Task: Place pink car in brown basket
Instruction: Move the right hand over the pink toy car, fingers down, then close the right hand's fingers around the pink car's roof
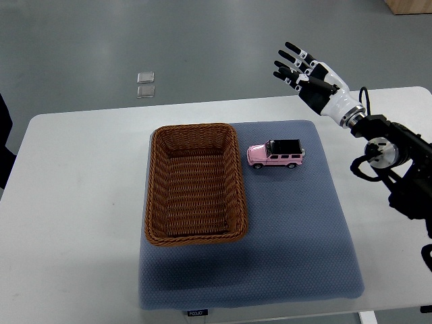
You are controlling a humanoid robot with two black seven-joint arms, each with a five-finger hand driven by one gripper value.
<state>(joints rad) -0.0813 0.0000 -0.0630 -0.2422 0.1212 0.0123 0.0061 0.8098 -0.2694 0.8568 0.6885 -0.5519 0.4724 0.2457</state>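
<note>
Empty brown woven wicker basket on blue-grey padded mat over white bench; small pink toy car with black roof just right of it — probably light, rigid, slick; pinch across its sides; right hand beyond, spread, holding nothing.

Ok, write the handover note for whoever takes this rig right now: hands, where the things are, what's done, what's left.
Right hand: open, fingers spread, raised beyond the far right corner of the blue mat, holding nothing. Left hand: not in view.
Pink car: upright on the mat, just right of the brown basket, apart from it and untouched.
Basket: on the mat's left part, nothing inside.
Done: nothing yet.
Left: bring the right hand down to the car, grasp it, carry it over the basket rim and release it inside.
</note>
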